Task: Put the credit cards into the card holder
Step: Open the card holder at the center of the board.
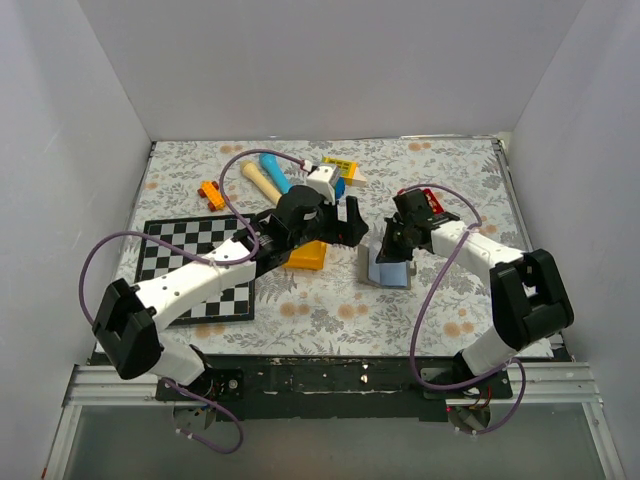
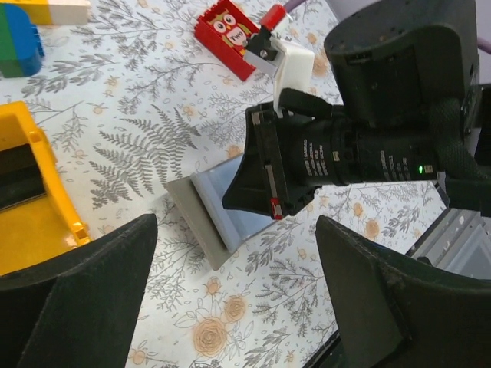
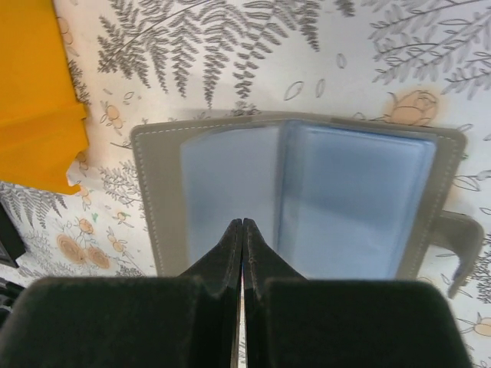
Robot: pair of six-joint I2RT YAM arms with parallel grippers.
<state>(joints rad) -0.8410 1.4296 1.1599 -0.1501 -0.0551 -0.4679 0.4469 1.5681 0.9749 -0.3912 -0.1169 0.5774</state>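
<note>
The card holder lies open and flat on the floral cloth, its pale blue pockets facing up. My right gripper is shut, its tips resting on the left pocket near the fold. In the left wrist view the same grey card holder shows partly under the right arm. My left gripper hovers over bare cloth just left of it, open with nothing between its fingers; it also shows from above. A flat black credit card lies inside the orange tray.
The orange tray sits just left of the card holder. A red block with an owl picture lies behind it. A chessboard lies at the left. Toy blocks and coloured pegs are at the back. White walls enclose the table.
</note>
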